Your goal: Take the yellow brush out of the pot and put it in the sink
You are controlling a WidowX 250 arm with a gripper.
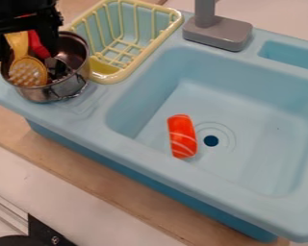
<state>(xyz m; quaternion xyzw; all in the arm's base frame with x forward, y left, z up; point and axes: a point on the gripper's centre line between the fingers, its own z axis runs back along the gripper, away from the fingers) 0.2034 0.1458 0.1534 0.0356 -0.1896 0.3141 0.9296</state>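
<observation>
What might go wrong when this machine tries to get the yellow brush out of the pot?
The red handle stands right beside the handle of the yellow brush, so the gripper might grab both. The brush's wide head sits against the wall of the pot and could catch and tip it, since the pot stands near the corner of the sink. The brush might also land on the orange piece in the basin.

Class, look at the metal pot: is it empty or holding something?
Holding something: the yellow brush and a red item are inside the pot, within its rim.
</observation>
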